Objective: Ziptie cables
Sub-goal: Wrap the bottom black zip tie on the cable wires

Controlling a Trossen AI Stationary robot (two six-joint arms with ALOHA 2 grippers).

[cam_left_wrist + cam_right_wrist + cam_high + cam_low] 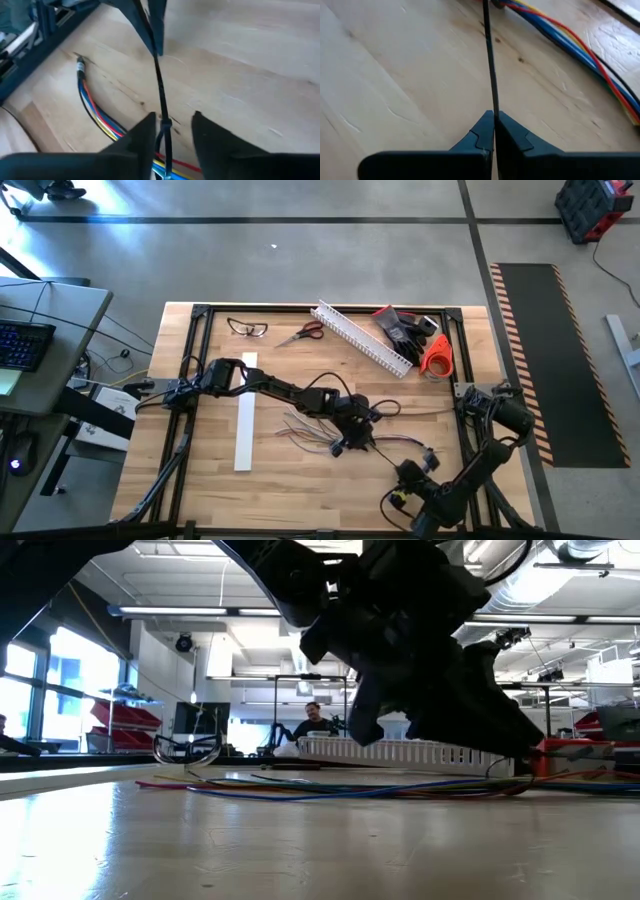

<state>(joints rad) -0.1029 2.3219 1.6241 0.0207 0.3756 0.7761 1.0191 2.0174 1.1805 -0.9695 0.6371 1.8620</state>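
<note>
Pinched flat between the right gripper (493, 131) fingers, a thin dark ziptie (489, 60) runs away over the wooden table (395, 65). Its far end seems to pass between the left gripper's (171, 131) narrowly parted fingers. Beside both, the cables (315, 432) lie loose mid-table, below the white slotted channel (362, 338).

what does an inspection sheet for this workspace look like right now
surface: wooden table, bare at front
job's things: cables spread mid-table; ziptie pinched upright, running through the left fingers
clutter: white channel, white strip, scissors, glasses, black gloves, orange tape roll
grippers: left end effector open around ziptie at the bundle; right end effector shut on ziptie
cables: blue, yellow, red wires lying flat
surroundings: desk with keyboard, person beyond table
</note>
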